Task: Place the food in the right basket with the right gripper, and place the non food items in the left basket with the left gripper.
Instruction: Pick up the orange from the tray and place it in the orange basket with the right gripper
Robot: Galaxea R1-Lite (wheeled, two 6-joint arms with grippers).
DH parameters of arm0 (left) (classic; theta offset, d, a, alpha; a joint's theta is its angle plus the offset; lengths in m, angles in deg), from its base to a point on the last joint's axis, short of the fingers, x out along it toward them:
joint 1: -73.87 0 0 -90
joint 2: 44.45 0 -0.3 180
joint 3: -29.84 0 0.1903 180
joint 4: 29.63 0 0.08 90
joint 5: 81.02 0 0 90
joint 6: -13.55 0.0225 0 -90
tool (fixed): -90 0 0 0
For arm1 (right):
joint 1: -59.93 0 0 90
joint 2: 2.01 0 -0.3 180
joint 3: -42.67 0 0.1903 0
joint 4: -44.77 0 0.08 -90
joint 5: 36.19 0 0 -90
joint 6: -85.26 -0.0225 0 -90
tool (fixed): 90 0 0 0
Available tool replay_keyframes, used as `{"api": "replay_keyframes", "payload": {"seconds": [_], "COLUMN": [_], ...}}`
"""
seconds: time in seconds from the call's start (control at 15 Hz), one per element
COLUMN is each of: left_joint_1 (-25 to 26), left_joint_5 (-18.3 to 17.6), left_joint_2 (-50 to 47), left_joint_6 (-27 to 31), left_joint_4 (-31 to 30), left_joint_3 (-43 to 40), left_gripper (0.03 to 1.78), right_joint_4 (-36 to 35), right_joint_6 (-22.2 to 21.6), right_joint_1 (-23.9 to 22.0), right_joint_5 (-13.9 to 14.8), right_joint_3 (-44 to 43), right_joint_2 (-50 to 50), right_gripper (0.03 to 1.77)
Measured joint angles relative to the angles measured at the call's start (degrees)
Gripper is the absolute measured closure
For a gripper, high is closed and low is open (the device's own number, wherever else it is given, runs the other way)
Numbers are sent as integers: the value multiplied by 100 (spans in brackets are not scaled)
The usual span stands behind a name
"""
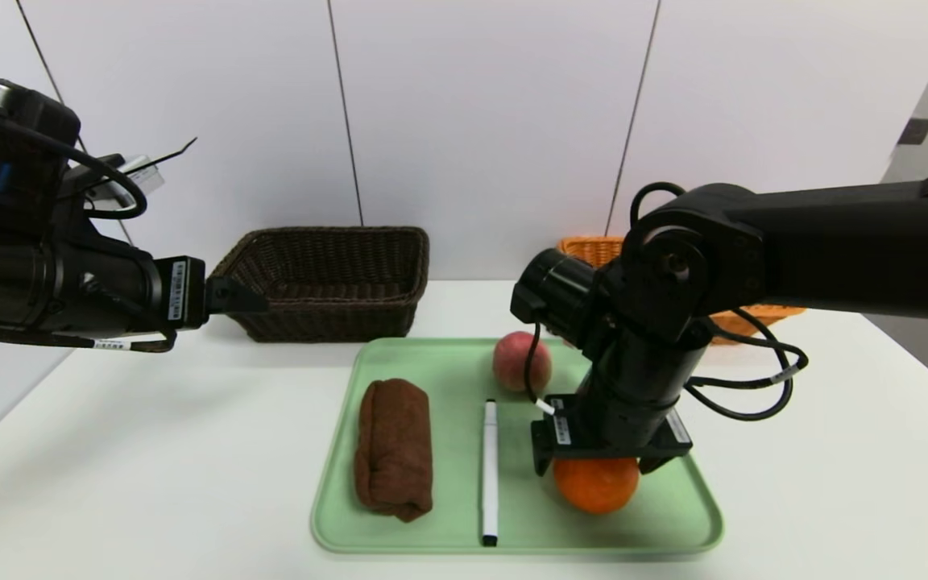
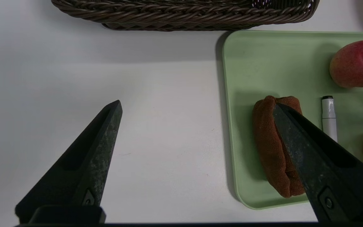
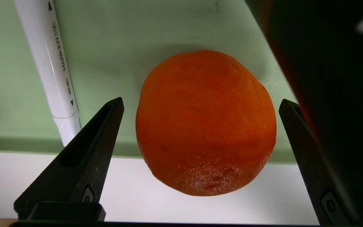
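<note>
An orange [image 1: 597, 483] [image 3: 205, 123] sits at the near right of the green tray [image 1: 399, 362]. My right gripper [image 1: 597, 467] [image 3: 201, 101] is lowered over it, open, one finger on each side with a gap to the peel on both. A red-pink peach [image 1: 520, 361] [image 2: 356, 63] lies farther back. A rolled brown towel [image 1: 394, 447] [image 2: 273, 145] and a white marker [image 1: 490, 471] [image 3: 54, 69] lie on the tray's left half. My left gripper [image 1: 238, 296] [image 2: 197, 104] hangs open above the table, left of the tray, holding nothing.
A dark brown wicker basket [image 1: 327, 278] [image 2: 184, 14] stands at the back left. An orange wicker basket [image 1: 585, 248] stands at the back right, mostly hidden behind my right arm. Bare white table lies left of the tray and along its front edge.
</note>
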Motion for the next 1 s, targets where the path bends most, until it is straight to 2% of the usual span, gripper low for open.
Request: {"api": "replay_keyframes", "payload": {"seconds": [0.13, 0.2, 0.67, 0.87, 1.0], "left_joint_1": [-5, -5, -5, -2, 0], "left_joint_5": [0, 0, -2, 0, 4], "left_joint_2": [6, 11, 65, 69, 59], "left_joint_6": [2, 0, 0, -7, -39], "left_joint_4": [-2, 0, 4, 6, 59], "left_joint_3": [21, 27, 33, 13, 0], "left_gripper": [12, 12, 12, 12, 12], "right_joint_4": [-2, -2, 48, 205, 196], "right_joint_6": [-1, -6, 38, 38, 51], "right_joint_1": [-11, -11, 39, 255, 456], "right_joint_5": [-6, -9, -13, -33, -182], "right_joint_3": [0, 2, -268, -647, -1020], "right_joint_2": [-22, -24, 141, 428, 712], "right_gripper": [51, 59, 64, 65, 65]}}
